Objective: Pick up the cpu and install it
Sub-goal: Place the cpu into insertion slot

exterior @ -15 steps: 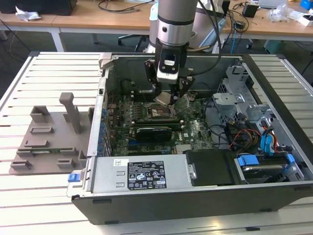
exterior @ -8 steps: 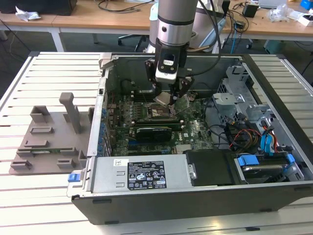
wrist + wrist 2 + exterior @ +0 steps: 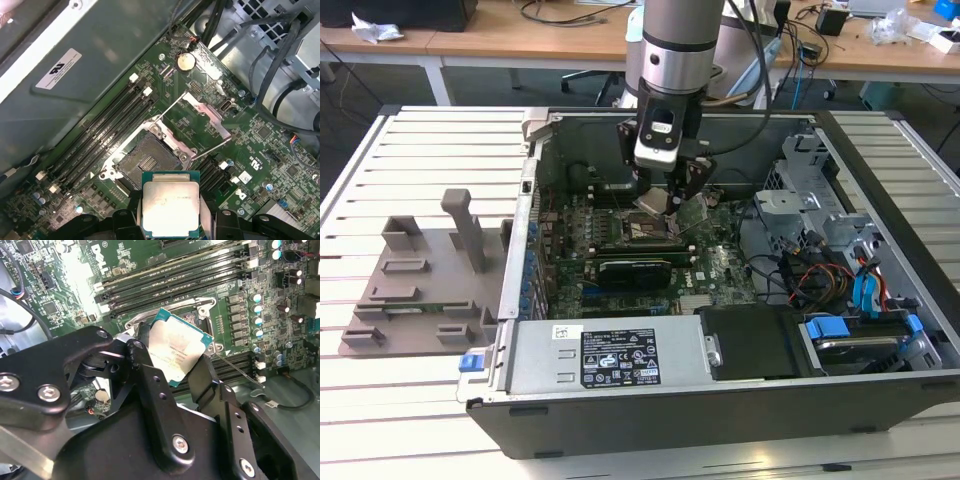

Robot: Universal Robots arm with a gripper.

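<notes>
Partly hidden cpu (image 3: 177, 350), clamped between jaws

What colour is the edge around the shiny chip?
Teal-green; the chip shows best in the first wrist view.

bright even light, slight glare

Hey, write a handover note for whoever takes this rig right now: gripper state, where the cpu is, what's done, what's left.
Gripper: shut on the cpu, inside the open computer case.
Cpu: held by two opposite edges, metal top showing in both wrist views, close to the socket but not in it.
Done: cpu picked up; the socket is open and bare.
Left: cpu not yet seated in the socket.
</notes>
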